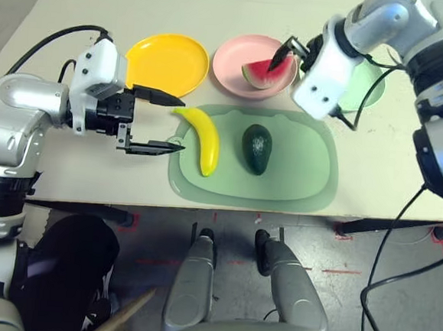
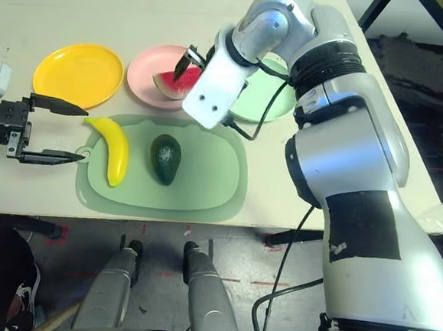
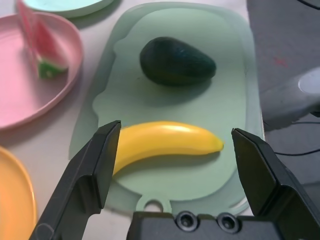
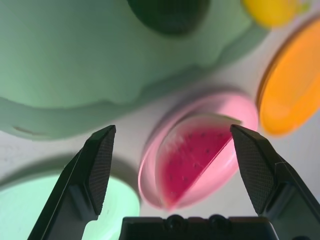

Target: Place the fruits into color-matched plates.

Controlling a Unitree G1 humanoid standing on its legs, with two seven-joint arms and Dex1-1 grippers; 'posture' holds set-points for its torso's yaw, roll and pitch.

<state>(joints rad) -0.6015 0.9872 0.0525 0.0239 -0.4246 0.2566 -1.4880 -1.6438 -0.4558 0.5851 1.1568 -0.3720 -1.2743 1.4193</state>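
Observation:
The red watermelon wedge lies in the pink plate. My right gripper hangs just above it, open, its fingers clear of the wedge. On the pale green cutting mat lie the yellow banana and, to its right, the dark green avocado. At the mat's left edge my left gripper is open and level with the banana, holding nothing. The yellow plate is bare. My right wrist partly hides the mint green plate.
The three plates stand in a row behind the mat. The table's front edge runs just below the mat. Black cables hang from my right arm over the mat's far right corner.

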